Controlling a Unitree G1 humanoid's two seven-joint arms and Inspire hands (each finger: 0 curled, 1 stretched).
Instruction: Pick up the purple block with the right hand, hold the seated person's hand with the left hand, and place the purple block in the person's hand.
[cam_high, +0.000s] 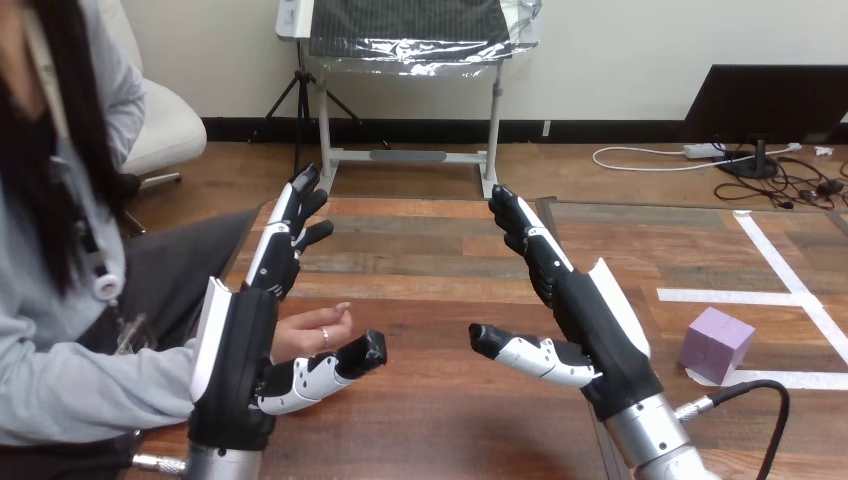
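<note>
A purple block (714, 344) rests on the wooden table (440, 420) at the right, on white tape. My right hand (585, 320) is raised over the table's middle, fingers straight and thumb out, holding nothing, left of the block and apart from it. My left hand (245, 330) is raised at the left, fingers straight, thumb stretched out. The person's hand (312, 328) lies just right of my left palm, above my thumb; I cannot tell whether they touch, and no finger curls round it.
White tape lines (790, 290) cross the table's right side. The person sits at the table's left edge, with a grey sleeve (90, 385) along the table's lower left.
</note>
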